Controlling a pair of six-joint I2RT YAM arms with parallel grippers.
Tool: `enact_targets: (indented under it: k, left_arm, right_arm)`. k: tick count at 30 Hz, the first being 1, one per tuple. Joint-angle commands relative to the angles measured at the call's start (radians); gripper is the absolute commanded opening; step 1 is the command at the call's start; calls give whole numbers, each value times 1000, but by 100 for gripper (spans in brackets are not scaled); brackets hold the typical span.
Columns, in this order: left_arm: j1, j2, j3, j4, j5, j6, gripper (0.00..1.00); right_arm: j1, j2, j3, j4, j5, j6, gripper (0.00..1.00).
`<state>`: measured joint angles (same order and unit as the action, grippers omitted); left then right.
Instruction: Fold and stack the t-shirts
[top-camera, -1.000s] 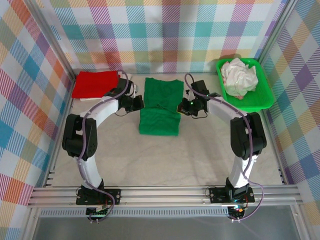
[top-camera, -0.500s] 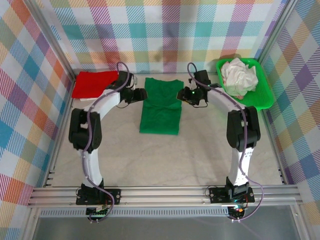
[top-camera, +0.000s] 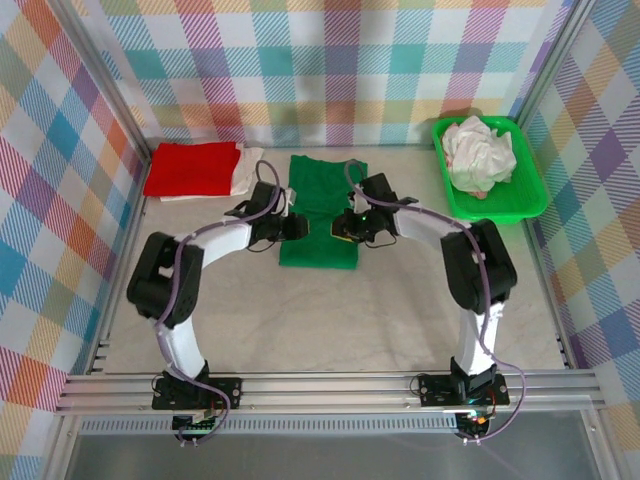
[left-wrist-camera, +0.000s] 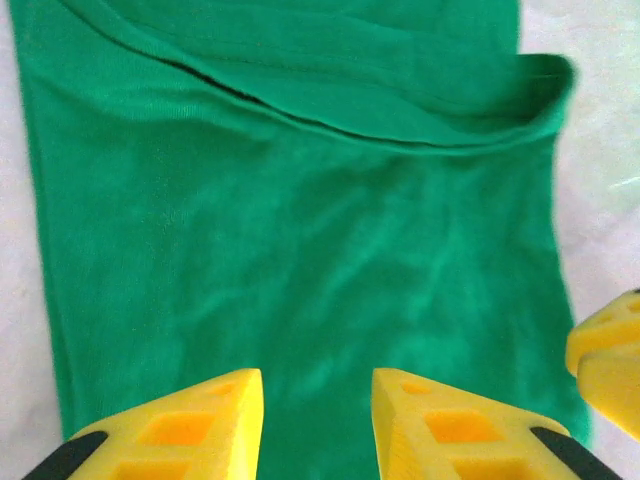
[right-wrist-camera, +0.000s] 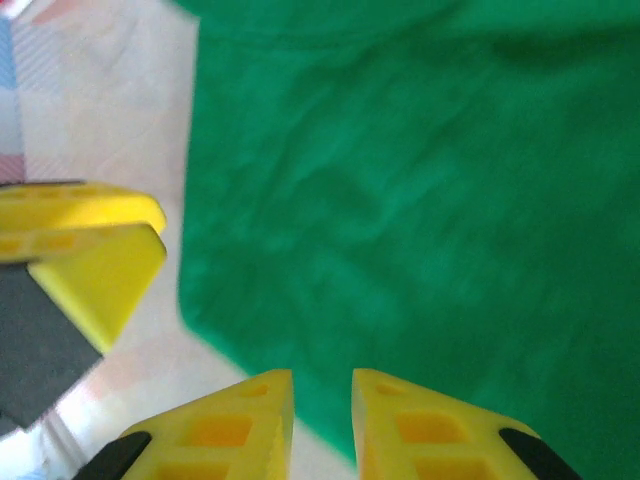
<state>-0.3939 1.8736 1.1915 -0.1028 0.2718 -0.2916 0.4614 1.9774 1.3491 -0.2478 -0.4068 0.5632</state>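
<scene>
Nearer now than a moment ago, off the collar end: left gripper at the left edge of the dark green t-shirt, right gripper at its right edge, shirt flat on the desk, bare room nearward. Left wrist: jaws slightly spread above cloth. Right wrist: jaws narrowly parted over the shirt's near corner.

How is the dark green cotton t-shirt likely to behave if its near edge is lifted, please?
The dark green cotton t-shirt is probably floppy: it lies flat with soft wrinkles, so a lifted edge should sag. Pushed, it would likely bunch rather than slide whole, since its folded layers look loose.
</scene>
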Motion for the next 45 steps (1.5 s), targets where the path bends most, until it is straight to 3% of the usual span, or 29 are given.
enact_targets:
  k: [1, 7, 10, 13, 16, 19, 22, 28, 35, 41, 45]
  left_arm:
    - [14, 90, 139, 65, 15, 56, 33]
    - [60, 315, 426, -14, 26, 55, 32]
    - [89, 403, 558, -75, 24, 52, 32]
    - [115, 453, 640, -91, 0, 59, 33]
    - [140, 442, 703, -155, -3, 56, 33]
    - [139, 291, 585, -123, -32, 39, 34]
    - [115, 79, 340, -8, -50, -4, 35]
    - [34, -156, -95, 158, 21, -102, 22]
    - [6, -182, -345, 246, 32, -141, 14]
    - [7, -132, -457, 242, -42, -147, 5]
    - [4, -177, -542, 246, -45, -183, 3]
  right_arm:
    - [-14, 90, 135, 25, 50, -23, 22]
    - [-53, 229, 302, 27, 126, -10, 25]
    - [-92, 312, 405, 1, 101, 2, 25]
    - [-125, 359, 478, -20, 121, -4, 25]
    - [-154, 366, 531, -34, 58, 5, 25]
    - [-145, 262, 469, -40, 7, -9, 26]
    - [-112, 83, 260, 27, -55, 15, 26]
    - [7, -138, -128, 181, -160, 82, 16]
    - [63, -136, -360, 301, -156, 148, 11]
    - [63, -72, -421, 308, -123, 110, 8]
    - [63, -122, -479, 322, -112, 122, 7]
